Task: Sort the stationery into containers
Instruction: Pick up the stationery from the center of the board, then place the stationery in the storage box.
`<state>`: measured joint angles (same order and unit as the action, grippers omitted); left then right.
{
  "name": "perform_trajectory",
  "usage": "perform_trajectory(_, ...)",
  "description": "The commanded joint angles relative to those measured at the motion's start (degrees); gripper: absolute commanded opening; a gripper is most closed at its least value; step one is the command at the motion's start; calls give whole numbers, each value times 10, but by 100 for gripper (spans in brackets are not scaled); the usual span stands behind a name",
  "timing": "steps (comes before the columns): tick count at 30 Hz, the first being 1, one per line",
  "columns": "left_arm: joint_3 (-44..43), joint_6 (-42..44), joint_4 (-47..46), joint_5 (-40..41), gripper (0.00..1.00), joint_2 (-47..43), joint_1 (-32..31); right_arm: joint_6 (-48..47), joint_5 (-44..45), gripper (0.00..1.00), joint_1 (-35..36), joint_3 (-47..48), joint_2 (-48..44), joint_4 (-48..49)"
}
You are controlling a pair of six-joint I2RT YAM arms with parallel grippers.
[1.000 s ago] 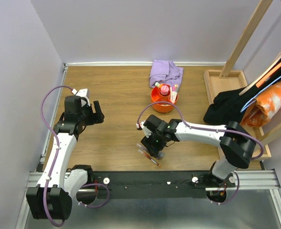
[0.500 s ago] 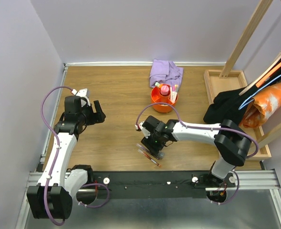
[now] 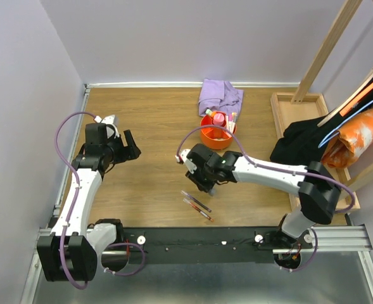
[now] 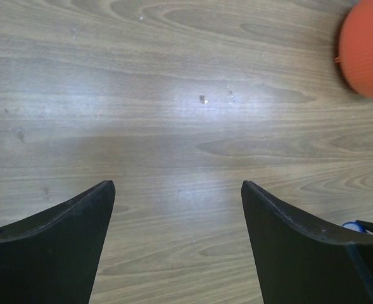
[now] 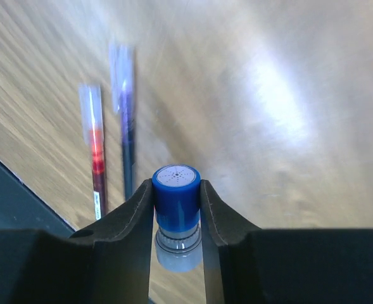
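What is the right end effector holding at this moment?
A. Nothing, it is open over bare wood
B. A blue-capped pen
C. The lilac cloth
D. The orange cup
B: in the right wrist view the right end effector is shut on a blue-capped pen, pinched between both fingers, while a red pen and a dark pen lie loose beyond it.

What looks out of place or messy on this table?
Nothing looks spilled or broken. Two pens lie loose near the front edge, outside the orange cup, and a crumpled lilac cloth sits just behind that cup.
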<state>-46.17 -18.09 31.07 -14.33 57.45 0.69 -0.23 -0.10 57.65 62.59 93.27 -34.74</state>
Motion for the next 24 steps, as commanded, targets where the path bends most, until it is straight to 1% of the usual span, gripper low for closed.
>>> perform_trajectory(1, -52, -35, 0, -40, 90, 30, 3, -51, 92, 0, -19, 70, -58, 6)
perform_trajectory(5, -77, -39, 0, -45, 90, 70, 3, -30, 117, 0, -97, 100, -57, 46)
perform_trajectory(6, -83, -32, 2, -49, 90, 90, 3, -27, 114, 1, -134, 92, -60, 87)
perform_trajectory(7, -98, -27, 6, -53, 90, 100, 2, -24, 113, 1, -151, 78, -79, 120)
perform_trajectory(8, -106, -21, 7, -57, 90, 111, 2, -28, 112, 0, -176, 56, -93, 210)
perform_trajectory(9, -114, -15, 9, -59, 90, 129, 2, -36, 111, 0, -184, 34, -109, 262)
perform_trajectory(10, -127, -11, 9, -61, 89, 139, 2, -64, 112, 0, -191, -22, -136, 316)
perform_trajectory(11, -134, -9, 12, -62, 89, 147, 2, -83, 107, 1, -194, -47, -148, 425)
perform_trajectory(12, -140, -8, 14, -62, 89, 155, 1, -97, 107, 1, -202, -68, -153, 469)
perform_trajectory(14, -161, -5, 19, -62, 89, 177, 1, -108, 99, 1, -213, -84, -144, 517)
perform_trajectory(17, -185, 4, 27, -56, 88, 202, 0, -88, 83, 1, -237, -73, -121, 530)
perform_trajectory(24, -208, 12, 21, -47, 88, 241, -1, -86, 47, 1, -264, -103, -94, 584)
